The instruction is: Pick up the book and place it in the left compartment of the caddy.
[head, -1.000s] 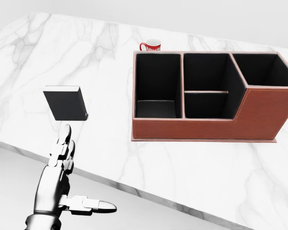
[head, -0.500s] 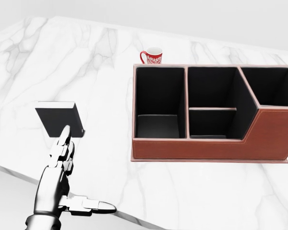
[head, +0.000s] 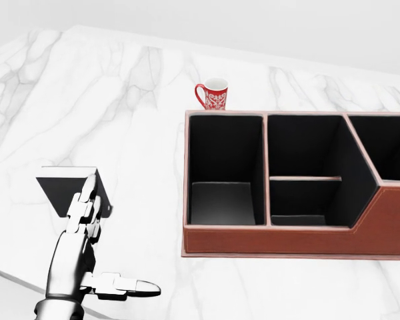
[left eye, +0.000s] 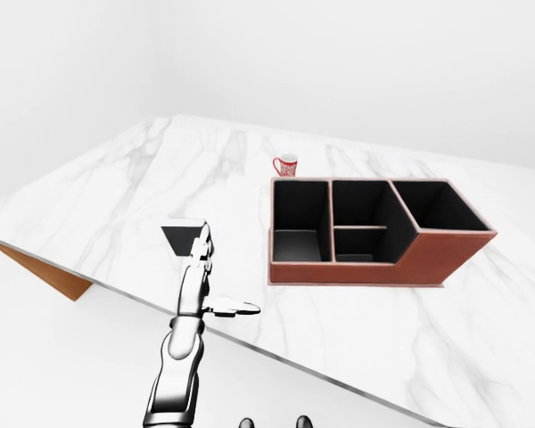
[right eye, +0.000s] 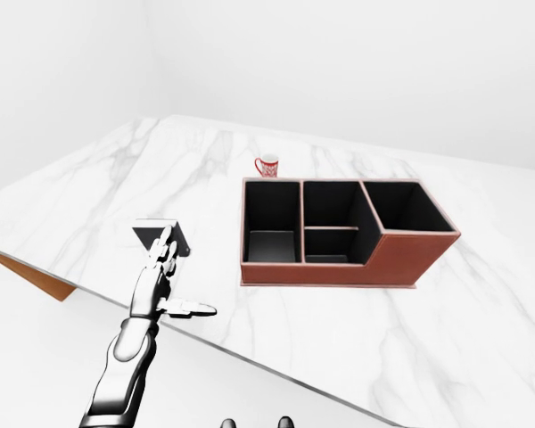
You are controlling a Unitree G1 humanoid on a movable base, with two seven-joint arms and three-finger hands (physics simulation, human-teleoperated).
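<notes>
Over book [head: 67, 187] — left hand [head: 87, 227] open, fingertips hiding its corner; caddy [head: 287, 240] cropped right.

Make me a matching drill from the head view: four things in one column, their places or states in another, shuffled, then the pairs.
Things:
1. book
2. mug
3. caddy
4. left hand

Places or states:
A. above the caddy's top rim
B. open, fingers reaching over the book
C. at the right, compartments empty
D. at the left, on the marble

Pairs: 1-D, 2-A, 3-C, 4-B
</notes>
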